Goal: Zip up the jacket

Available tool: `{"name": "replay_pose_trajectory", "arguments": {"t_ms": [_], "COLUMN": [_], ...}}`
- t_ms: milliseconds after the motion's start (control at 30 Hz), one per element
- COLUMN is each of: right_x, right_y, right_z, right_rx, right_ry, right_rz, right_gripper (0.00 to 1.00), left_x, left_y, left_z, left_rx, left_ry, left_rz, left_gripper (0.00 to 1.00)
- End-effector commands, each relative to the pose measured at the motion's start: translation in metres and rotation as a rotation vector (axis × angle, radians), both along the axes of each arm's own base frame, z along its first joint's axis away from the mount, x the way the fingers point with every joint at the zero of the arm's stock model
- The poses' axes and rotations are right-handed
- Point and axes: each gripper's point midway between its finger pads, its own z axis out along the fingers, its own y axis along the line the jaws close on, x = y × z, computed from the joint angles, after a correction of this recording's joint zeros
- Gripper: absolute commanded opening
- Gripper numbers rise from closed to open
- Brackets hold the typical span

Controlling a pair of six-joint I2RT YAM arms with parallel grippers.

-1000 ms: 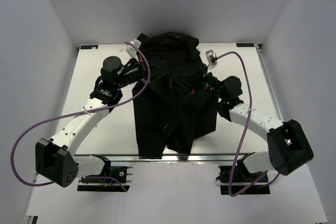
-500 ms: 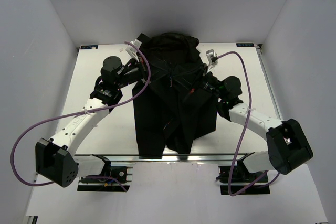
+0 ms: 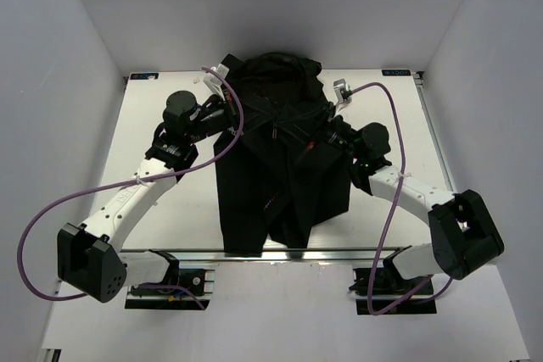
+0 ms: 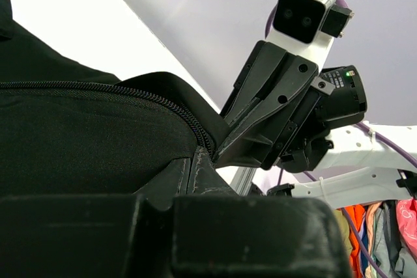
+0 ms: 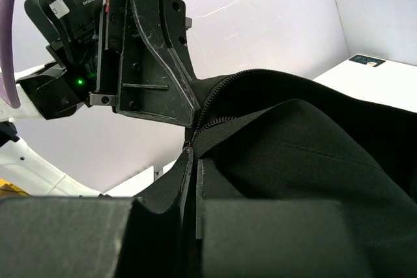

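The black jacket (image 3: pixel 280 184) is held up off the white table (image 3: pixel 191 209) in a peak, its lower part draping toward the front edge. My left gripper (image 3: pixel 244 113) is shut on the zipper at the jacket's upper middle. My right gripper (image 3: pixel 316 138) is shut on it close beside the left gripper's fingertips. A small zipper pull (image 3: pixel 273 131) hangs between them. In the left wrist view the zipper teeth (image 4: pixel 130 92) run toward my left gripper (image 4: pixel 189 164), with the right gripper's fingers (image 4: pixel 260 122) close beyond. In the right wrist view my right gripper (image 5: pixel 193 165) pinches the zipper edge (image 5: pixel 225 120).
Purple cables (image 3: pixel 51 209) loop off both arms, the right cable (image 3: pixel 399 167) arching over the table's right side. Grey enclosure walls (image 3: pixel 68 82) close in left, right and back. Coloured clothes (image 4: pixel 371 232) show beyond the table in the left wrist view.
The right arm has shifted slightly left and toward the back. The left arm and both grips on the jacket look unchanged.
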Motion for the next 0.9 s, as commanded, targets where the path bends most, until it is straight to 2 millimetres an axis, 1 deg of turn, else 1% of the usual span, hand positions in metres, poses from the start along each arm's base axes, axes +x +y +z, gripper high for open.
{"name": "replay_pose_trajectory", "arguments": {"t_ms": [0,100,367,500,600,700,767,800,867], "right_x": [-0.006,-0.003,0.002,0.001,0.004,0.01,0.013,0.018,0.025], "right_y": [-0.005,-0.005,-0.007,-0.009,-0.01,-0.011,-0.011,-0.012,-0.012], "right_z": [0.043,0.044,0.047,0.052,0.054,0.055,0.053,0.052,0.049], "right_rx": [0.09,0.093,0.097,0.107,0.105,0.096,0.086,0.085,0.07], "right_ry": [-0.117,-0.117,-0.125,-0.14,-0.146,-0.15,-0.135,-0.133,-0.113], "right_rz": [-0.004,-0.013,-0.016,-0.01,-0.025,-0.04,-0.054,-0.079,-0.11], "right_gripper": [0.0,0.0,0.0,0.0,0.0,0.0,0.0,0.0,0.0], "left_x": [-0.008,-0.01,-0.015,-0.016,-0.015,-0.017,-0.019,-0.02,-0.021], "left_y": [-0.001,-0.002,-0.006,-0.007,-0.008,-0.008,-0.008,-0.007,-0.007], "left_z": [0.02,0.021,0.017,0.011,0.007,0.006,0.009,0.011,0.008], "left_rx": [-0.017,-0.019,-0.007,0.013,0.027,0.03,0.026,0.027,0.04], "left_ry": [-0.062,-0.069,-0.063,-0.047,-0.035,-0.029,-0.043,-0.053,-0.044], "left_rz": [-0.027,-0.038,-0.086,-0.102,-0.113,-0.118,-0.124,-0.126,-0.131], "left_gripper": [0.0,0.0,0.0,0.0,0.0,0.0,0.0,0.0,0.0]}}
